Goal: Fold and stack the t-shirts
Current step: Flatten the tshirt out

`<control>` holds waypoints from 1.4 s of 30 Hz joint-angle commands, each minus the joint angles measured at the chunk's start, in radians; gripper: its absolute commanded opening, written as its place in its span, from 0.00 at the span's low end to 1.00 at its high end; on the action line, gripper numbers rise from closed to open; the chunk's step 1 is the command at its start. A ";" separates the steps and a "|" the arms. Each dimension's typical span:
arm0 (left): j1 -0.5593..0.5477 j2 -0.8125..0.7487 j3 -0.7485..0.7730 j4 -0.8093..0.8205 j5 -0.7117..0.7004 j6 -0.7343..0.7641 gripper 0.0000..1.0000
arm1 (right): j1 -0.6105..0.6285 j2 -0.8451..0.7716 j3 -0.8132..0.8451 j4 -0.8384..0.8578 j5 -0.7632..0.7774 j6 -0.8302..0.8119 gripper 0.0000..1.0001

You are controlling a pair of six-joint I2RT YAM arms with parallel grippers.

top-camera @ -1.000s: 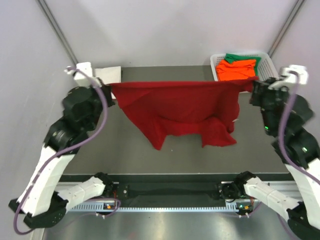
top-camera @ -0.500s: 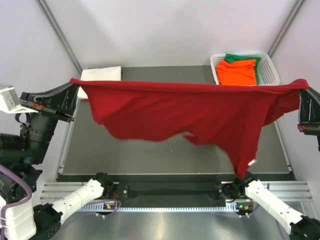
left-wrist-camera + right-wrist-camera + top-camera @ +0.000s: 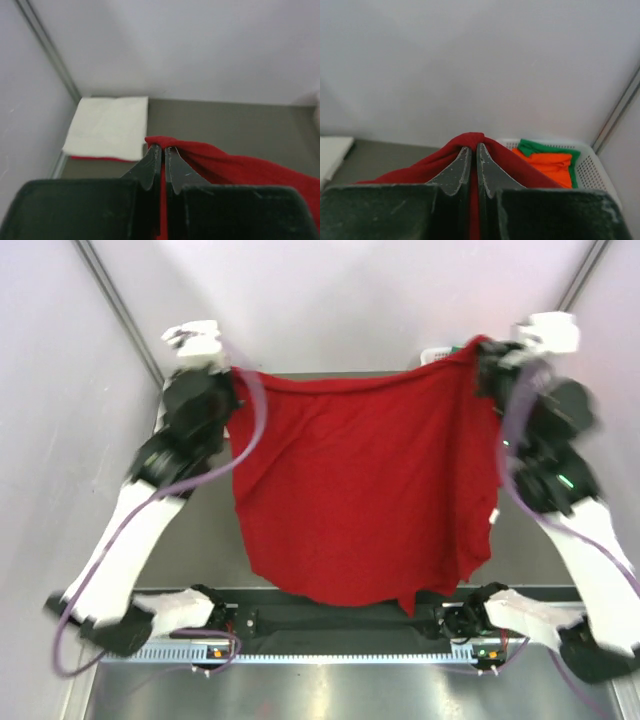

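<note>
Got a folded white shirt (image 3: 107, 127) lying flat in the back left corner of the table (image 3: 235, 125). Next, left end effector (image 3: 161, 148) pinched tight on one top corner of the dark red shirt (image 3: 365, 490), held up high. Hangs spread out like a curtain between both arms, ragged bottom edge down by the arm bases. Right end effector (image 3: 471, 149) clamped on the other top corner. Behind that, basket (image 3: 600, 175) holding an orange shirt (image 3: 547, 165) and a green shirt (image 3: 545, 148).

Plain colours: dark red t-shirt (image 3: 365, 490), white t-shirt (image 3: 107, 127), orange t-shirt (image 3: 545, 166), green t-shirt (image 3: 540, 147). Basket (image 3: 603, 171) — white lattice. Table (image 3: 240, 125) — dark grey.
</note>
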 commanded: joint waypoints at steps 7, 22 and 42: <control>0.286 0.580 0.154 -0.023 -0.078 -0.033 0.00 | -0.166 0.652 0.152 0.308 -0.335 -0.011 0.00; 0.361 1.036 0.510 -0.075 -0.089 -0.022 0.45 | -0.197 1.288 0.774 0.060 -0.365 0.103 0.46; 0.481 0.223 -0.620 -0.331 0.345 -0.669 0.61 | -0.209 0.351 -0.394 -0.419 -0.518 0.520 1.00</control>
